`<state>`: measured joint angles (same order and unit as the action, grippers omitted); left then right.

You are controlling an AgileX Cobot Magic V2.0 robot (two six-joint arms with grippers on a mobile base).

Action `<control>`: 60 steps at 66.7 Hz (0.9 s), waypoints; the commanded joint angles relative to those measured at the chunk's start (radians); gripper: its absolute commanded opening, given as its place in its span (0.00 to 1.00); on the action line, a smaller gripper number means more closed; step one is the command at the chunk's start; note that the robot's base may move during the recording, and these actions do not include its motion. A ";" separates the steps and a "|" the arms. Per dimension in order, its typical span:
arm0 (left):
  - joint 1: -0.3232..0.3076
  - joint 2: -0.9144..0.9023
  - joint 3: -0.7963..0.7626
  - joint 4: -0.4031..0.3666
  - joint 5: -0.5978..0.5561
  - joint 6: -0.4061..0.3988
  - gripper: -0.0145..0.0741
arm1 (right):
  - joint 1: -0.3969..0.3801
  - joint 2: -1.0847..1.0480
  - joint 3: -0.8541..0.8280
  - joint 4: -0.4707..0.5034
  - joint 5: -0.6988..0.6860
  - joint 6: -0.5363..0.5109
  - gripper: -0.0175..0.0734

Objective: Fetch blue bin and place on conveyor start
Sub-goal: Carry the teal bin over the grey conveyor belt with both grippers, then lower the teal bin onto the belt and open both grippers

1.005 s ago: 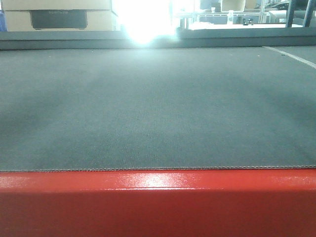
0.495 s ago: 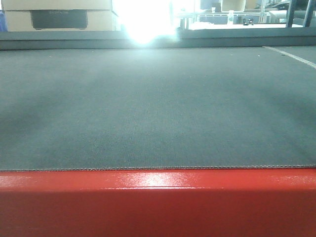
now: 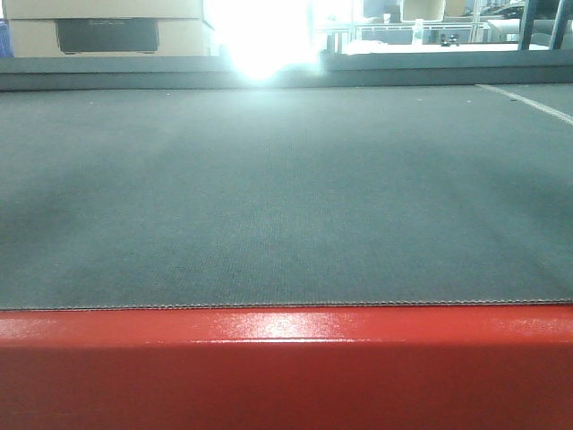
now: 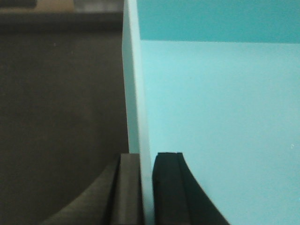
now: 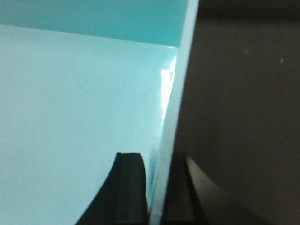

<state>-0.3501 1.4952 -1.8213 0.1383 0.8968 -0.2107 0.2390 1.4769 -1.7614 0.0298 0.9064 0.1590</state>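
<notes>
The blue bin does not show in the front view. In the left wrist view its pale cyan inside (image 4: 220,117) fills the right, and my left gripper (image 4: 146,161) is shut on its left wall, one finger on each side. In the right wrist view the bin (image 5: 75,103) fills the left, and my right gripper (image 5: 157,161) is shut on its right wall. The conveyor start is a wide dark grey belt (image 3: 286,197) with a glossy red frame (image 3: 286,358) along its near edge. A dark surface lies outside the bin in both wrist views.
Cardboard boxes (image 3: 107,31) stand beyond the belt's far edge at the back left. Strong glare (image 3: 260,36) whites out the back centre. Shelving (image 3: 421,27) stands at the back right. A white line (image 3: 528,100) crosses the belt's far right.
</notes>
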 commanded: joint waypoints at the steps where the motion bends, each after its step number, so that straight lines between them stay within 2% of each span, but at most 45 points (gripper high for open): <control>1: -0.011 -0.023 0.000 -0.051 0.096 0.011 0.04 | 0.023 -0.021 0.008 0.050 0.034 -0.030 0.02; 6: -0.011 -0.023 0.043 -0.051 0.138 0.044 0.04 | 0.044 -0.021 0.052 0.044 0.049 -0.050 0.02; 12: -0.011 -0.023 0.147 -0.051 0.105 0.046 0.04 | 0.054 -0.019 0.141 0.039 0.017 -0.052 0.02; 25: -0.011 -0.021 0.431 -0.049 -0.151 0.046 0.04 | 0.054 0.034 0.318 0.039 -0.138 -0.052 0.02; 32: -0.008 -0.021 0.569 -0.049 -0.330 0.046 0.04 | 0.054 0.098 0.340 0.038 -0.176 -0.052 0.02; 39: 0.011 -0.004 0.651 -0.046 -0.454 0.046 0.04 | 0.054 0.161 0.340 0.038 -0.214 -0.052 0.02; 50: 0.049 0.055 0.664 -0.046 -0.496 0.046 0.04 | 0.054 0.243 0.340 0.038 -0.252 -0.052 0.03; 56: 0.066 0.075 0.664 -0.045 -0.499 0.046 0.05 | 0.054 0.272 0.340 0.038 -0.257 -0.052 0.10; 60: 0.073 0.090 0.664 -0.043 -0.497 0.046 0.13 | 0.054 0.281 0.340 0.038 -0.257 -0.052 0.22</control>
<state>-0.2776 1.5824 -1.1517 0.1149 0.4661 -0.1831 0.2808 1.7561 -1.4153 0.0506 0.6962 0.1330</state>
